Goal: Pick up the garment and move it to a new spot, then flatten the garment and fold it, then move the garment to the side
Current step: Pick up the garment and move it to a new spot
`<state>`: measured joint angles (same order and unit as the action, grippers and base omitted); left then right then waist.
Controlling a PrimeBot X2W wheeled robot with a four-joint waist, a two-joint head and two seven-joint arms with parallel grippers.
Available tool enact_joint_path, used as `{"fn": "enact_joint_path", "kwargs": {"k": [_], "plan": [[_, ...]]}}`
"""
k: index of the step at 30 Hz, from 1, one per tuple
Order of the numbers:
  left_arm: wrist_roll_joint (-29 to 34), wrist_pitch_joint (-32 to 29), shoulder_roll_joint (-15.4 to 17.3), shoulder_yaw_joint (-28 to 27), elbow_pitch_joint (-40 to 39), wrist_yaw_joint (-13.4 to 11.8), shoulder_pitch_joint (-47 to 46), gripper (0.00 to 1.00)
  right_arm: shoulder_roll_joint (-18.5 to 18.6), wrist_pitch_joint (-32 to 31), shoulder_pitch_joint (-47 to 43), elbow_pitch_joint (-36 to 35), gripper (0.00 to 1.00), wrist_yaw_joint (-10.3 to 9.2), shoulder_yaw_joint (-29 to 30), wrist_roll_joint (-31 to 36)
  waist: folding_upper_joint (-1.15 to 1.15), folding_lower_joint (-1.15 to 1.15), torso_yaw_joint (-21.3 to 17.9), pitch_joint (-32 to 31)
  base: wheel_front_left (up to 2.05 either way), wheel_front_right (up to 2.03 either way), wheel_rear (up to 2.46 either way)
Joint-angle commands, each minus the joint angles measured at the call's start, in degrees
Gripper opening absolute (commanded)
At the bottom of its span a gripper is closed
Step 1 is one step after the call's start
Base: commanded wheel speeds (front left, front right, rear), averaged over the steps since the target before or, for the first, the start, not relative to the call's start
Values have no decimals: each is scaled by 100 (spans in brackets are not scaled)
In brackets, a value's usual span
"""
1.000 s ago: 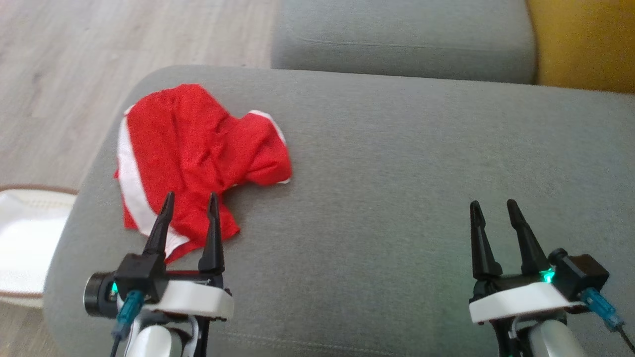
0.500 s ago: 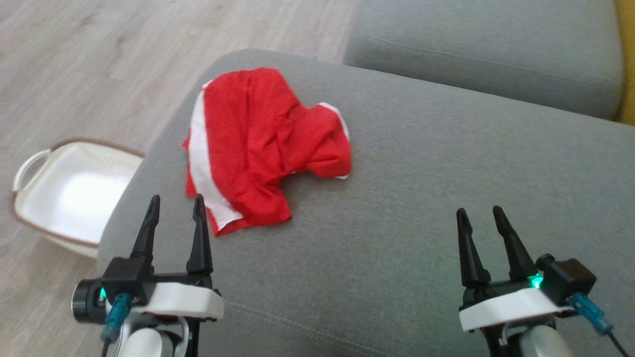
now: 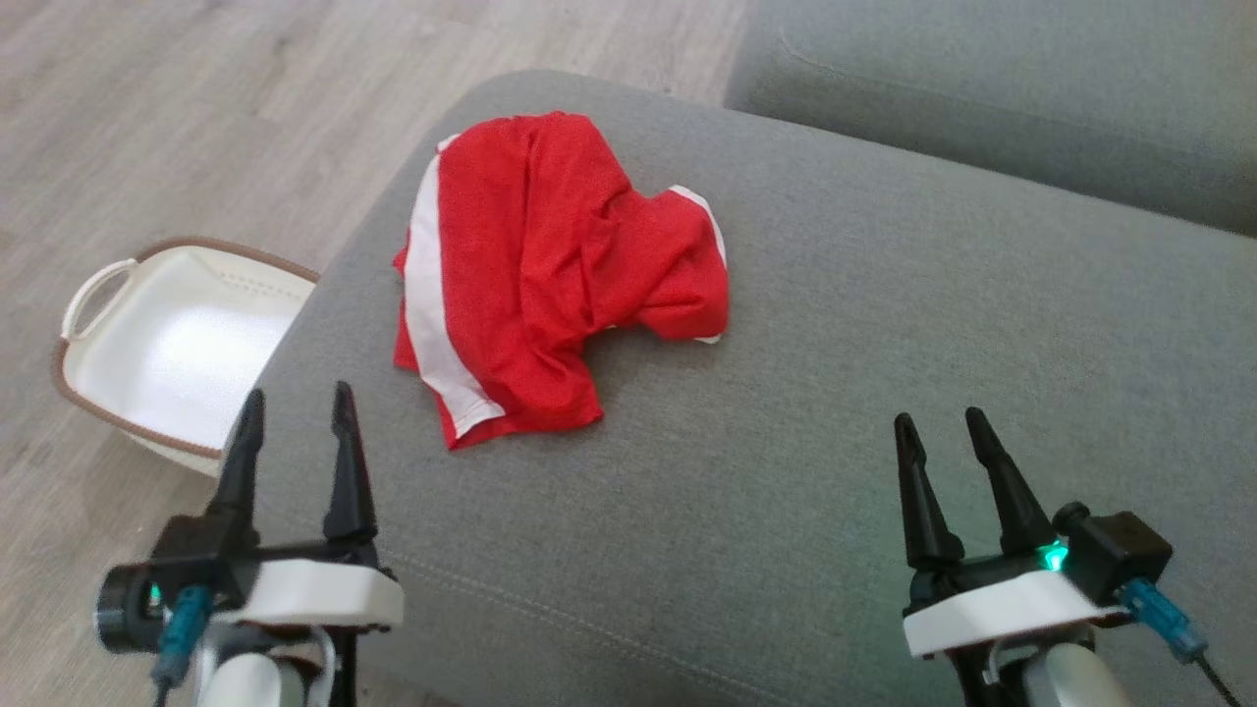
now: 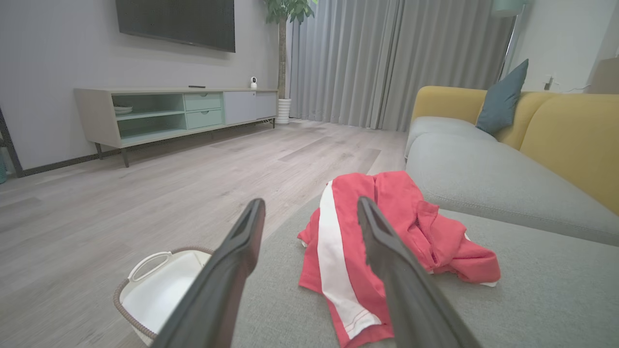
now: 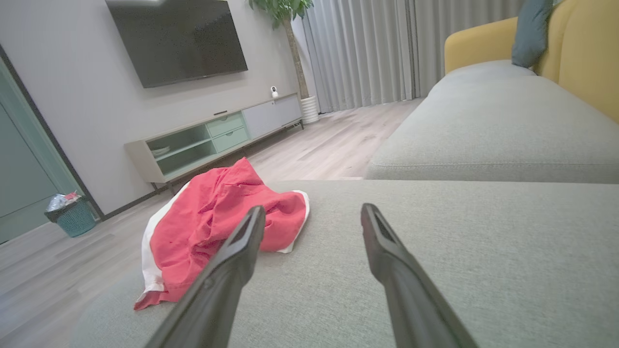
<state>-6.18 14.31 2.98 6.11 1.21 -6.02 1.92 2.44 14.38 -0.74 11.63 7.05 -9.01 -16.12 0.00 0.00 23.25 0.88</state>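
The garment (image 3: 550, 285), a red thing with a white stripe down one side, is lying in a crumpled heap on the grey sofa cushion (image 3: 835, 442), up toward the cushion's far left corner in the head view. It's bunched and folded over itself. The stripe side faces the cushion's left edge, and one hemmed corner points back toward the robot.

The left gripper (image 3: 298, 391) is at the near left edge of the cushion, fingers (image 3: 349, 471) spread apart with nothing between them. The garment sits ahead of those fingertips and off to their right, near but not touching, with a strip of bare grey fabric between the tips and that hemmed corner. In the left wrist view the right-hand finger overlaps the red cloth, but the cloth is lying beyond it. The gap between the two fingers looks out on the cushion edge and the wooden floor (image 3: 196, 118).

The right gripper (image 3: 937, 417) is way over on the other side of the cushion, well apart from the garment, fingers also wide open and empty. In its wrist view the garment lies ahead and to the left, past the left-hand finger.

A white basket (image 3: 177, 344) with a brown rim sits on the floor right beside the cushion's left edge, just left of the left gripper.
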Motion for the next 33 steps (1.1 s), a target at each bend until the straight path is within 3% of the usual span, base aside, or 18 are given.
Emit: {"fn": "enact_joint_path", "kwargs": {"k": [1,11,15,20,26,33], "plan": [[12,69,1,-310,-243,53,-291,100,43,62,221,-221,100,44,-74,37,0,0,-147,141,0,0,0],[11,69,557,-830,296,583,-1250,100,43,62,602,-501,100,44,585,379,0,0,-641,908,0,0,0],[-20,-14,911,-800,1137,915,-2000,100,43,62,784,-652,100,44,971,552,0,0,-796,1298,0,0,0],[-156,-654,1367,-566,2343,1232,-3185,100,43,62,993,-819,100,44,1314,738,0,0,-943,1746,0,0,0],[-379,-1291,1706,-117,3493,1338,-4322,100,43,62,1128,-976,100,44,1456,874,0,0,-1097,2146,0,0,0],[-690,-1441,1963,268,4507,1348,-5158,100,43,52,1175,-1088,100,44,1363,933,0,0,-1269,2450,0,0,0]]}}
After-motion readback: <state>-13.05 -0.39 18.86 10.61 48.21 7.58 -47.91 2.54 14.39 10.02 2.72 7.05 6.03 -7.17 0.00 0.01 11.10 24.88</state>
